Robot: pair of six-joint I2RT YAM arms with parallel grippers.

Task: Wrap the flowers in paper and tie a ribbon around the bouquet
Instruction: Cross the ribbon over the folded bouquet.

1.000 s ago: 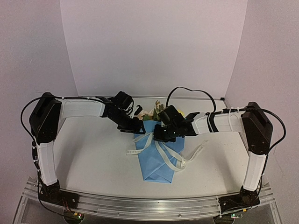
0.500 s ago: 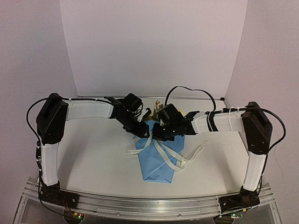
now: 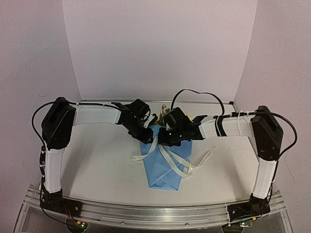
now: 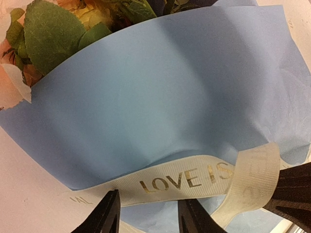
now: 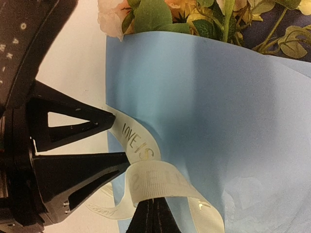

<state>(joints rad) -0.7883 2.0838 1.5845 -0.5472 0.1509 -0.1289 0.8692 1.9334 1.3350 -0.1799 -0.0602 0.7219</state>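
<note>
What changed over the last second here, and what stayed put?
The left gripper moved right, in toward the bouquet, and its jaws narrowed around the ribbon without yet closing on it. The right gripper stayed shut on the ribbon, and the bouquet did not move.

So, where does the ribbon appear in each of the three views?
Top external: centre, the ribbon crosses the paper, with its ends trailing left and right.
Left wrist: lower centre, a lettered band across the paper.
Right wrist: lower left-centre, looped at the paper's left edge.
Shared landmark: the blue paper.
</note>
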